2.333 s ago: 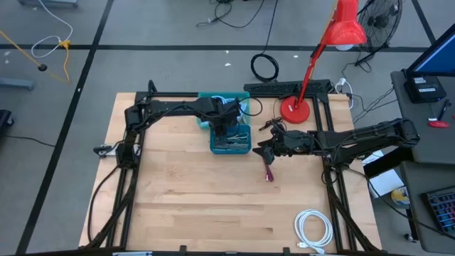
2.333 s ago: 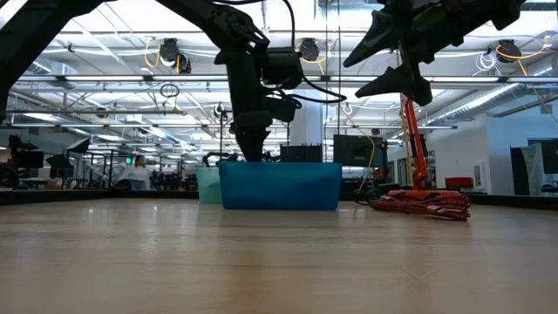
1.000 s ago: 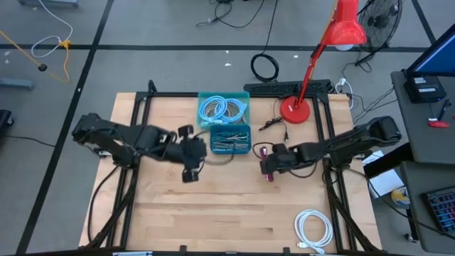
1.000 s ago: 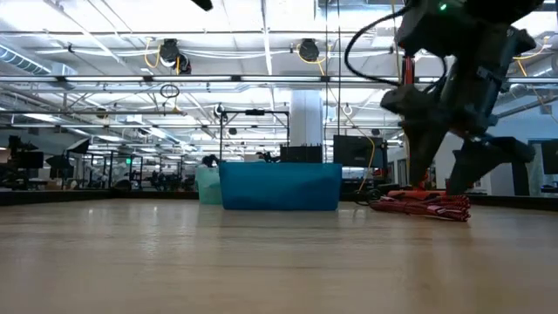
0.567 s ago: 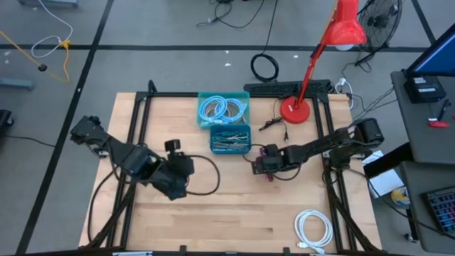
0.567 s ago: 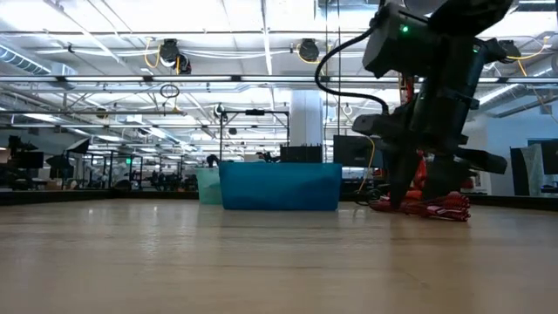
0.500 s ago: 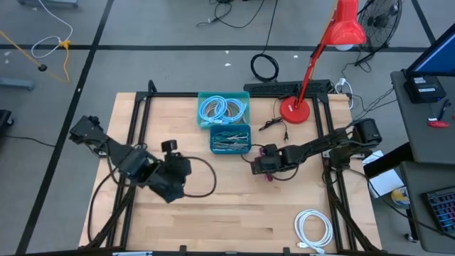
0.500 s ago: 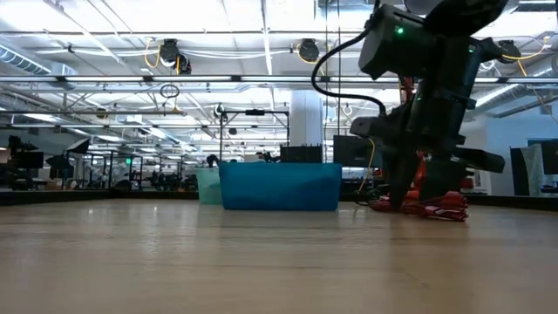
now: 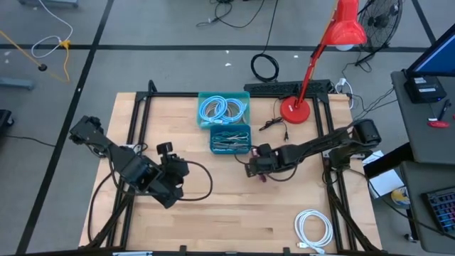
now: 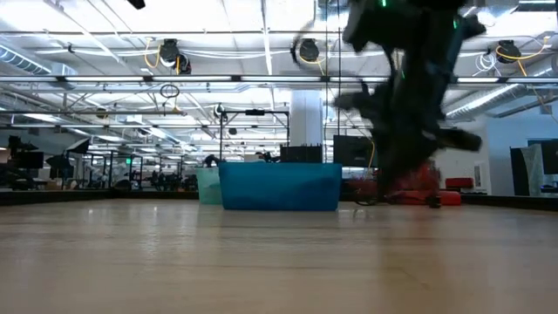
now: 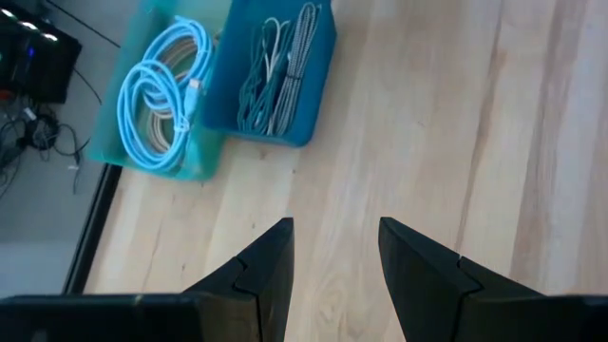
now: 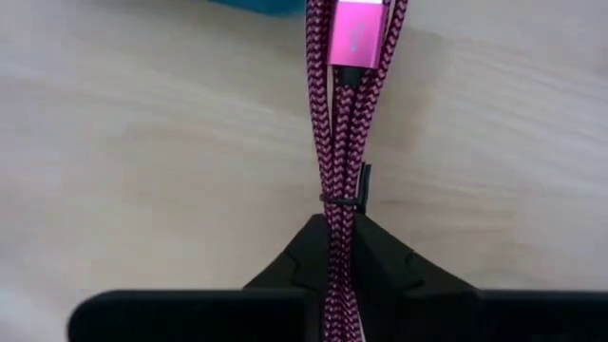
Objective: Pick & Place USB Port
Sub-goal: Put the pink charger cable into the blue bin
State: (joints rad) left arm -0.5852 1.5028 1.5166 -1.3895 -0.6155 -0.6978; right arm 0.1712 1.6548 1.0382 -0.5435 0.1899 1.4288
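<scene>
A magenta braided USB cable bundle (image 12: 347,123) with a pink plug (image 12: 359,33) is bound by a thin black tie. My right gripper (image 12: 337,233) is shut on it, just right of the blue bin (image 9: 230,139), which holds several cables. In the high view my right gripper (image 9: 254,165) points toward the table's left. A light teal bin (image 9: 223,108) with a coiled light-blue cable stands behind the blue one. My left gripper (image 11: 334,242) is open and empty over bare wood at the near left (image 9: 174,169). My right gripper pinches the bundled strands (image 12: 340,204) between its two fingers, just behind the black tie. The fingers lie along the bundle, coming from the table's right and slanting down. The plug end reaches ahead of the fingers, low over the wood; I cannot tell whether it touches.
A red desk lamp's base (image 9: 293,109) stands at the far right, with a thin black lead (image 9: 274,125) beside it. A white coiled cable (image 9: 313,229) lies at the near right corner. Bare wood lies in the near middle (image 9: 234,213).
My right gripper has come down toward the table and closed on the magenta bundle; the bundle has shifted left in the low view. My left gripper has drawn back from the bins toward the table's near left edge, staying open.
</scene>
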